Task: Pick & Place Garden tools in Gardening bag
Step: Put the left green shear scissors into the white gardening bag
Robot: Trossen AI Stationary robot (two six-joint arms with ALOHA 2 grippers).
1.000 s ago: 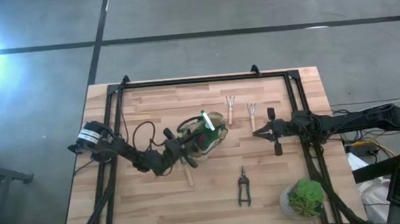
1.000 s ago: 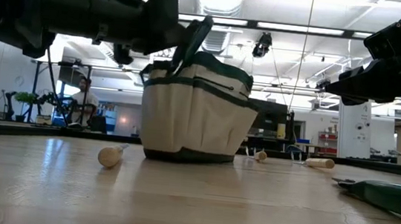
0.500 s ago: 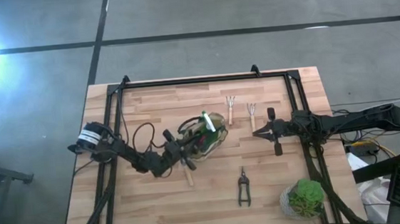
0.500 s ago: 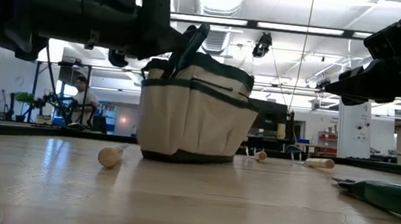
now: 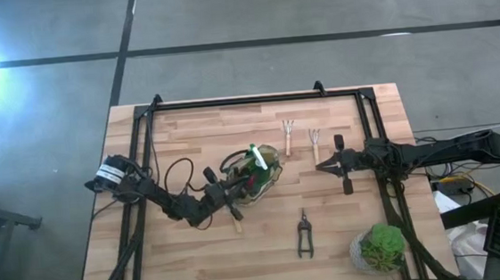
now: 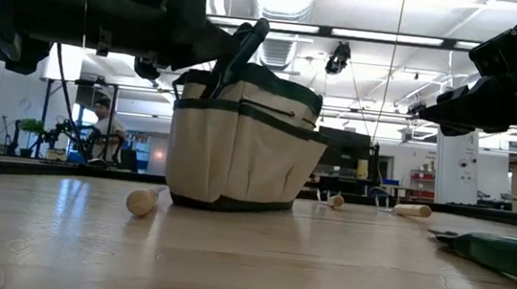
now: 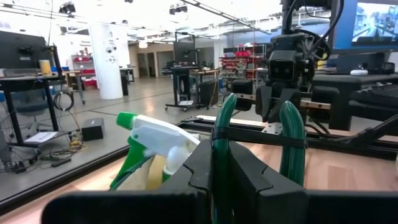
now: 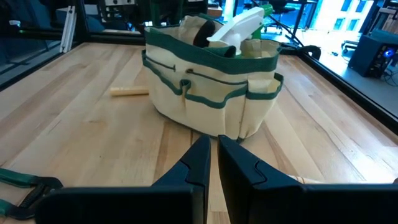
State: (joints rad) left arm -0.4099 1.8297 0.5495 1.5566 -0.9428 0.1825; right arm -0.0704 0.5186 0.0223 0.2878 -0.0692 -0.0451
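Observation:
The khaki gardening bag (image 5: pixel 254 172) with green trim stands on its base on the table's middle; it also shows in the low view (image 6: pixel 238 152). A green spray bottle with a white top (image 5: pixel 256 155) sticks out of it. My left gripper (image 5: pixel 232 190) is at the bag's left side, shut on a green-handled tool. My right gripper (image 5: pixel 317 167) is shut and empty, right of the bag and above the table. Two wooden-handled forks (image 5: pixel 289 135) lie at the far side. A black pruner (image 5: pixel 304 236) lies nearer the front. My left gripper pinches the green-handled tool between its two fingers. The fingers come roughly level from the table's left. The bag stands upright on the table.
A wooden-handled tool (image 5: pixel 236 220) lies under my left arm, its handle end showing in the low view (image 6: pixel 142 200). A potted green plant (image 5: pixel 382 248) stands at the near right corner. A dark tool (image 5: pixel 339 141) lies under my right arm. A black frame runs along the table's far and side edges.
My left gripper has drawn back toward the table's left and near edges, still shut on the green-handled tool. The bag has slid along the table with it, staying upright on its base. My right arm has kept still.

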